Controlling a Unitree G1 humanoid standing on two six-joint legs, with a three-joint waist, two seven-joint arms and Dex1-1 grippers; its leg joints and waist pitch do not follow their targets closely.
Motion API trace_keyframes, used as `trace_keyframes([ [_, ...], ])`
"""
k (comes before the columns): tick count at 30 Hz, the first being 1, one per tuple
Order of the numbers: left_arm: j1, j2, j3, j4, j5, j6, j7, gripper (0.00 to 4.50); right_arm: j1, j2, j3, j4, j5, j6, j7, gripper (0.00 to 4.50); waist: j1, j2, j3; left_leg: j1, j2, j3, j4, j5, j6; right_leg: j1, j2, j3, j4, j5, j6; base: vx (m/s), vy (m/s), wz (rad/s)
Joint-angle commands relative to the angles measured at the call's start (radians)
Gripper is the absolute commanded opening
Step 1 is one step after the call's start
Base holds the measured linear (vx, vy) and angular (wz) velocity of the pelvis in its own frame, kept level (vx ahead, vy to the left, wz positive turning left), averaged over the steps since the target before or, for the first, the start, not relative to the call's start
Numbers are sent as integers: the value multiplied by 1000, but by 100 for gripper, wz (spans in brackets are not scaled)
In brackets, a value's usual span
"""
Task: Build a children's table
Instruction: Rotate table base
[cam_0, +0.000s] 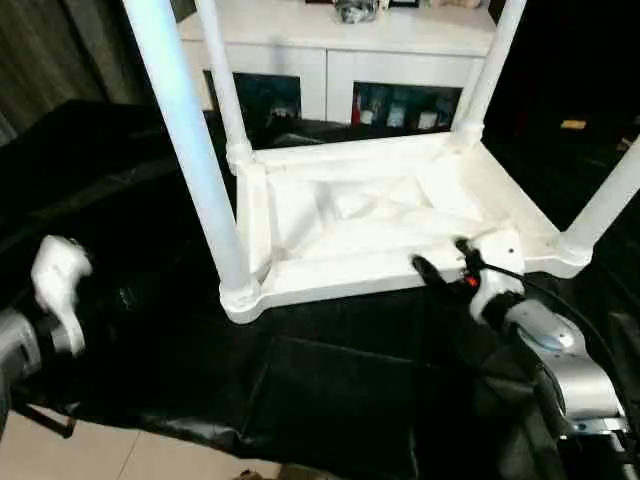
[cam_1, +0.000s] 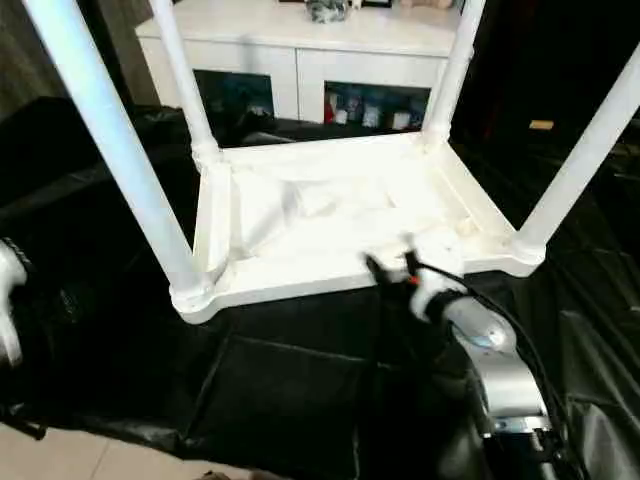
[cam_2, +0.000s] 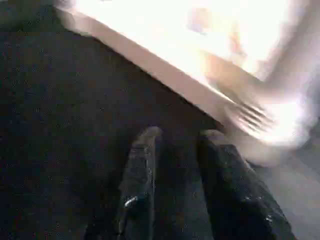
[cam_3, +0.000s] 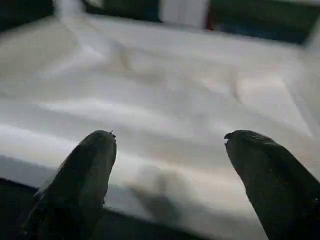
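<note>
One black sheet (cam_0: 330, 390) was seen spread over a work table, with a strip of pale flooring (cam_0: 110, 455) exposed at its near edge. On it, one children's table (cam_0: 370, 225) was found lying upside down, its ribbed underside turned up. Four white legs were counted, each seated upright in a round corner socket: the near left leg (cam_0: 195, 150), the far left leg (cam_0: 225, 85), the far right leg (cam_0: 490, 75) and the near right leg (cam_0: 610, 200). Behind the table, one white cabinet (cam_0: 340, 50) with two glass-fronted openings was seen, small coloured items being visible behind the glass; a dark object was set on its top, too small to be identified. No writing could be read anywhere.

Two silver forearms were counted. The right gripper (cam_0: 440, 260) was held over the near rim of the tabletop, just right of the rim's middle, its two black fingers spread wide and nothing grasped between them. The left gripper (cam_2: 177, 137) was held low over the black sheet, off to the left of the table and apart from it; its fingers (cam_2: 142, 170) were set a small way apart, and nothing was seen held between them.
</note>
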Motion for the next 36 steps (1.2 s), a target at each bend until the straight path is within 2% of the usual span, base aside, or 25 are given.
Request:
trace_keyframes([
  [1,-65,-32,-10,40,8,0,38,147,-10,-5,-13,22,-38,35,-54,396,0,9,-54,30,34,-24,-89,-319,-41,25,-34,31,-71,-184,-202,0,0,0],
  [2,-92,-40,-19,60,17,-10,47,147,-13,-4,-18,28,-41,42,-68,396,2,11,-57,34,33,-22,-85,-312,-42,24,-35,31,-69,-160,-211,0,0,0],
  [3,-137,-56,-27,88,27,-25,69,147,-14,-3,-23,29,-45,50,-83,396,1,10,-56,30,33,-22,-86,-306,-40,25,-36,32,-71,-154,-213,0,0,0],
  [4,-162,-66,-30,104,31,-35,80,147,-14,-2,-25,28,-47,54,-90,396,4,8,-57,32,32,-21,-83,-306,-39,26,-37,32,-70,-151,-215,0,0,0],
  [5,-199,-78,-36,140,44,-61,90,147,-14,2,-30,26,-50,64,-103,396,2,7,-57,25,31,-22,-84,-285,-33,32,-37,31,-69,-134,-214,0,0,0],
  [6,-234,-90,-47,173,64,-89,107,147,-12,4,-33,26,-56,74,-117,396,5,6,-59,28,31,-21,-81,-279,-31,31,-38,31,-69,-124,-215,0,0,0],
  [7,-244,-95,-53,181,69,-92,107,147,-12,4,-34,27,-59,76,-123,396,4,4,-61,24,31,-22,-79,-255,-25,36,-40,31,-66,-101,-216,0,0,0],
  [9,-306,-128,-106,221,98,-115,64,147,-13,9,-44,40,-84,88,-172,396,4,4,-61,22,31,-22,-78,-225,-17,38,-40,31,-64,-74,-220,0,0,0],
  [11,-333,-149,-128,239,105,-119,38,147,-17,12,-61,51,-101,94,-215,396,5,3,-60,24,31,-19,-77,-215,-16,35,-39,31,-66,-75,-227,0,0,0],
  [12,-366,-172,-150,270,121,-131,18,147,-22,18,-84,59,-111,107,-259,396,6,7,-58,27,32,-18,-78,-222,-19,31,-39,31,-68,-85,-232,0,0,0],
  [15,-397,-187,-178,305,146,-149,5,147,-25,19,-103,58,-119,120,-296,396,9,2,-61,25,32,-19,-78,-233,-20,37,-40,30,-67,-90,-228,0,0,0],
  [17,-439,-209,-212,378,189,-201,5,147,-26,15,-120,59,-141,129,-345,396,9,1,-61,27,29,-18,-76,-227,-17,36,-39,30,-70,-90,-223,0,0,0],
  [20,-461,-229,-274,449,255,-261,-11,147,-27,17,-160,64,-152,119,-409,396,14,0,-61,27,31,-19,-76,-221,-16,37,-41,31,-72,-95,-216,0,0,0],
  [21,-461,-229,-288,461,273,-276,-10,147,-27,16,-165,62,-156,119,-419,396,16,1,-63,28,32,-19,-75,-216,-18,37,-42,31,-70,-88,-217,0,0,0],
  [22,-463,-230,-297,473,284,-288,-9,147,-27,14,-166,60,-159,121,-426,396,16,-1,-62,24,31,-19,-76,-207,-16,39,-42,31,-69,-78,-214,0,0,0],
  [26,-466,-231,-347,515,346,-325,8,147,-18,11,-178,59,-164,141,-445,396,15,0,-63,25,32,-20,-75,-205,-7,40,-42,30,-67,-57,-219,0,0,0],
  [27,-477,-242,-360,541,363,-335,14,147,-16,13,-178,68,-155,151,-430,396,16,-3,-63,26,33,-19,-74,-206,-2,39,-43,30,-66,-57,-223,0,0,0],
  [30,-494,-254,-379,583,386,-341,11,147,-16,22,-165,79,-134,161,-392,396,18,0,-61,28,34,-18,-76,-218,5,36,-42,30,-70,-68,-229,0,0,0],
  [32,-498,-258,-389,588,393,-347,-8,147,-19,23,-147,85,-130,165,-363,396,17,3,-60,29,36,-20,-78,-242,-3,37,-45,29,-71,-82,-234,0,0,0],
  [36,-478,-258,-380,528,344,-305,-114,147,-13,29,-108,92,-118,204,-308,396,16,3,-59,29,37,-20,-80,-256,-10,37,-46,30,-71,-93,-243,0,0,0],
])
